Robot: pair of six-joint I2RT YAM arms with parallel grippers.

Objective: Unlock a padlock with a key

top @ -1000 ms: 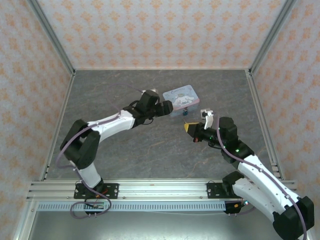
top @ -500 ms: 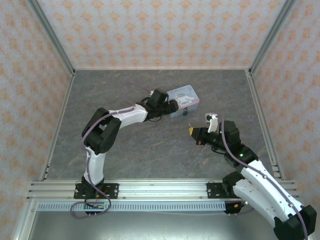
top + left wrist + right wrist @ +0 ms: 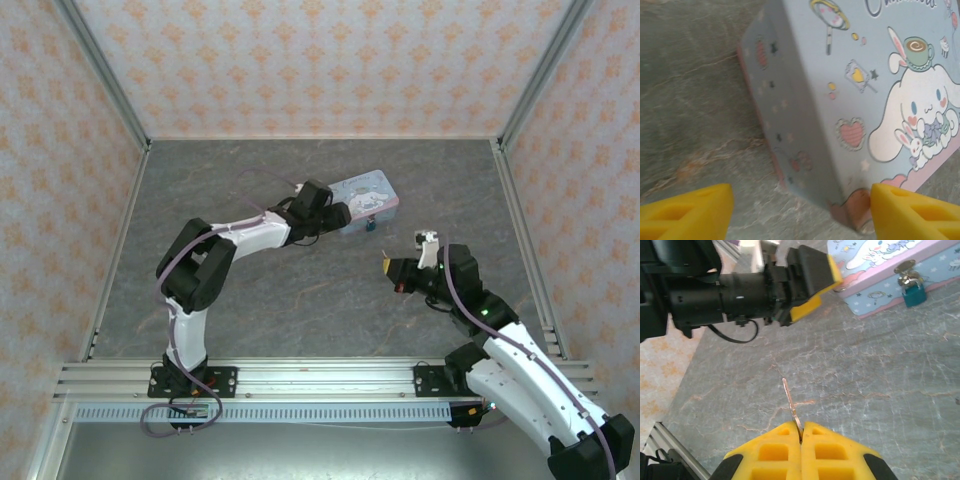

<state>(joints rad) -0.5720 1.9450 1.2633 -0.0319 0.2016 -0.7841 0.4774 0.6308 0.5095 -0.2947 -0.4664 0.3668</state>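
Observation:
The small teal padlock [image 3: 913, 293] hangs from the metal clasp on the front of the light-blue cartoon tin [image 3: 362, 199], seen in the top view as a dark speck [image 3: 371, 225]. My right gripper [image 3: 800, 432] is shut on the thin silvery key [image 3: 790, 403], whose blade sticks out forward above the floor, well short of the padlock. My left gripper [image 3: 340, 215] stands open at the tin's left end; its yellow fingers [image 3: 912, 212] straddle the tin's near corner [image 3: 840, 150], one touching the lid's edge.
The grey marbled floor [image 3: 300, 290] is walled by patterned panels on three sides. The left arm's black wrist and cable [image 3: 725, 295] lie across the upper left of the right wrist view. An aluminium rail [image 3: 310, 380] runs along the near edge.
My right gripper has drawn back toward the near right with the key. The left arm's elbow has folded and shifted, while its gripper stays at the tin's left end.

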